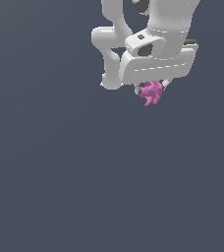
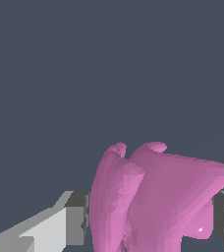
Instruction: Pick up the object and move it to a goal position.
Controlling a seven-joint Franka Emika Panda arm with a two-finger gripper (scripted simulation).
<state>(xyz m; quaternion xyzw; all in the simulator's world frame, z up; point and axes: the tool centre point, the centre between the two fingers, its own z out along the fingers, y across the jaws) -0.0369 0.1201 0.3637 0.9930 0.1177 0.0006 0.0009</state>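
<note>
Object, glossy pink with rounded spiky lobes, sits clamped in white claw.

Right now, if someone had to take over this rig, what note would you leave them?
Gripper: shut on the pink object, which sits between the two fingers; the wrist view shows one on each side of it.
Object: in the gripper under the white arm, near the top of the exterior view, its lobes poking out below.
Done: the grasp looks made.
Left: carry it to the goal and release. No goal marker shows in either view, and I cannot tell how far it is off the surface.
</note>
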